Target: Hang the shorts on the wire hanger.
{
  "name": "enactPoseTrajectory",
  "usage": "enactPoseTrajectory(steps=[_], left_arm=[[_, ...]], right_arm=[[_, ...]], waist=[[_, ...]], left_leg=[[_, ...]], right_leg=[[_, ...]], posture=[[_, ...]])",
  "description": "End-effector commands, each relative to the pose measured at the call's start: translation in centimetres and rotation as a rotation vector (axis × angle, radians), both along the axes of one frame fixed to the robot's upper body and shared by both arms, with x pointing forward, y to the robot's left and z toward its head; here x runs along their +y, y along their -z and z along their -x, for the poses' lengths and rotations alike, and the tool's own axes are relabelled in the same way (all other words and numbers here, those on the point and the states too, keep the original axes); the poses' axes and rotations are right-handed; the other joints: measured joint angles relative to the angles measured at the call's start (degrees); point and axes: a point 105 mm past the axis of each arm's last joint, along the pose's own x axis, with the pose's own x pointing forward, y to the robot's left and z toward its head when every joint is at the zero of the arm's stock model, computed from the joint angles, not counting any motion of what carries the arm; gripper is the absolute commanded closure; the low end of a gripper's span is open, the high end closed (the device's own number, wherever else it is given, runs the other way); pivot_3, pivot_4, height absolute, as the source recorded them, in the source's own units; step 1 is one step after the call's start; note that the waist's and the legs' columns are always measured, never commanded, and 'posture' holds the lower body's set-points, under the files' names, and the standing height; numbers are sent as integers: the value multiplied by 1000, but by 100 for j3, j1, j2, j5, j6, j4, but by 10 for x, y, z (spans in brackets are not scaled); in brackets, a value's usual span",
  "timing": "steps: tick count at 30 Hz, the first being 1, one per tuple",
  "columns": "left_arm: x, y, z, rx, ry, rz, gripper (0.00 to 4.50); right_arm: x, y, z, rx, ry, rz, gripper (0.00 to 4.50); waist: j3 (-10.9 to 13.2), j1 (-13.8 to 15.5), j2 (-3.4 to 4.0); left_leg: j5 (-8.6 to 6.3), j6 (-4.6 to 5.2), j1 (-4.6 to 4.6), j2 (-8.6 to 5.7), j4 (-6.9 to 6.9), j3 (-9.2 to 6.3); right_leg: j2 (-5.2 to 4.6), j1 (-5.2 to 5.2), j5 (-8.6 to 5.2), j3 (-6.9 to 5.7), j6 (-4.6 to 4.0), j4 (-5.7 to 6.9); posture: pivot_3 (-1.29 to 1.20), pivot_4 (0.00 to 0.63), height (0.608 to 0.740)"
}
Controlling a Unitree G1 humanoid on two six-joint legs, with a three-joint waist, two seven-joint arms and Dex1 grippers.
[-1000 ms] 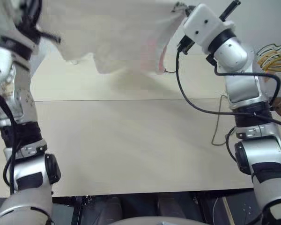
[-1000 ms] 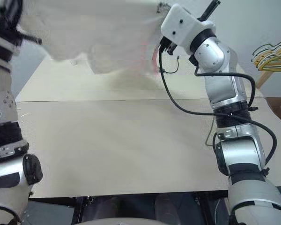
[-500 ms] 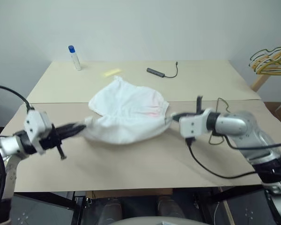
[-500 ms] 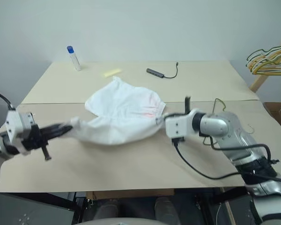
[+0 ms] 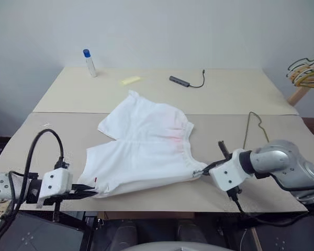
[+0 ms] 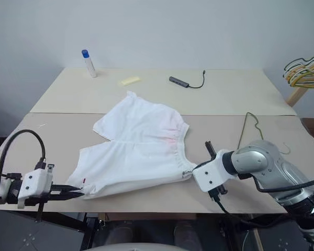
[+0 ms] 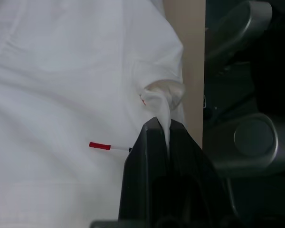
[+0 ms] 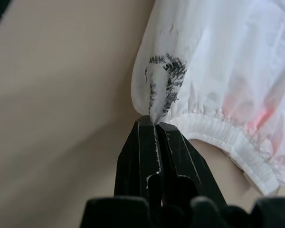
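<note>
The shorts (image 5: pixel 145 150) lie spread flat on the pale beige tabletop (image 5: pixel 225 94), near its front edge; they are of thin white cloth, soft and a little wrinkled, with a gathered elastic waistband on the right side and a faint pink stain near it. The left gripper (image 5: pixel 92 191) is closed tightly on a small fold of the hem at the front left corner of the shorts, next to a short red mark (image 7: pixel 99 146) on the cloth. The right gripper (image 5: pixel 203 171) is also closed, and it pinches a bit of cloth at the end of the waistband, where there is a smudged dark mark (image 8: pixel 166 80). The wire hanger (image 5: pixel 251 128) is thin, and it lies flat on the tabletop just to the right of the shorts, apart from them. At the back of the tabletop stand a small white bottle (image 5: pixel 90 64) with a blue cap, a yellow slip (image 5: pixel 131 80) and a dark slim adapter (image 5: pixel 179 80) with a cable. A bunch of yellow and dark hangers (image 5: pixel 307 72) is at the far right.
</note>
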Motion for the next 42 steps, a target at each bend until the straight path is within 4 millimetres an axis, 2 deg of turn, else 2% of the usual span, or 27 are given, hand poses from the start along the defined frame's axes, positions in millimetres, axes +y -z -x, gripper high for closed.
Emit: enactPoseTrajectory(steps=[1,3,5,9,11,13,14,17,19,21,27,30,32,42], left_arm=[[-3,-6,-4,-31,20,13,3996],[-3,-9,-4,-30,34,25,3518],[-2,-11,-3,-24,44,23,2801],[14,-11,-1,-9,53,-65,1494],[23,-14,-3,-11,42,-96,905],[24,-25,-8,-44,32,-53,198],[21,-34,-11,-76,27,-9,14],[6,-61,-21,-166,6,161,14],[-11,-88,-25,-214,17,344,14],[-22,-100,-26,-237,32,428,14],[-41,-108,-37,-259,10,525,14],[-56,-103,-40,-256,37,531,14],[-64,-99,-40,-244,52,546,14],[-71,-100,-49,-255,57,603,14]], right_arm=[[0,-10,-1,-19,5,-27,3923],[-2,-9,4,10,-9,-26,3406],[-1,-11,9,40,-16,-51,2661],[-4,-33,16,128,18,-180,1276],[-16,-40,4,125,125,-232,648],[-30,-44,-22,78,321,-277,0],[-38,-45,-37,45,439,-292,0],[-61,-47,-68,14,727,-340,0],[-78,-43,-91,0,959,-403,0],[-88,-38,-107,4,1144,-490,0],[-103,-23,-132,59,1538,-701,0],[-121,-12,-141,-9,1758,-770,0],[-128,-9,-144,-43,1843,-822,0],[-132,3,-145,-21,1992,-923,0]], waist=[[0,-1,0],[0,-2,-1],[0,-1,0],[1,-8,-1],[1,-12,-1],[-1,-14,-4],[-1,-21,-6],[-1,-26,-5],[-1,-26,-5],[-2,-28,-6],[-2,-42,-1],[-4,-53,-1],[-4,-51,0],[-7,-273,5]], left_leg=[[0,0,0,0,0,0],[0,0,1,1,0,-1],[0,0,1,0,0,-1],[0,0,-2,1,0,-1],[0,0,1,1,0,-1],[0,0,9,3,0,-1],[0,0,10,5,0,0],[0,0,10,8,0,4],[0,0,1,8,0,3],[0,0,-9,8,-1,1],[1,1,-27,-2,-2,-1],[1,0,-31,-4,0,0],[1,0,-31,-5,0,-1],[2,1,-44,-5,-1,-3]], right_leg=[[0,0,0,0,0,0],[1,1,0,-1,1,1],[1,1,-1,-1,2,0],[1,-1,0,-1,0,0],[1,2,0,-1,0,0],[2,12,-2,-3,2,0],[2,13,-4,-4,4,-1],[3,9,-4,-1,3,0],[4,-2,1,-1,-6,1],[5,-15,7,1,-15,4],[4,-38,13,12,-14,12],[4,-40,16,13,-11,12],[4,-39,18,14,-10,11],[7,-50,19,15,-10,11]], posture=[[1,0,740],[-1,0,740],[-3,0,740],[-13,0,740],[-17,0,740],[-17,0,740],[-17,0,740],[-18,0,740],[-23,0,740],[-28,0,740],[-32,0,740],[-38,0,740],[-41,0,740],[-55,0,740]])
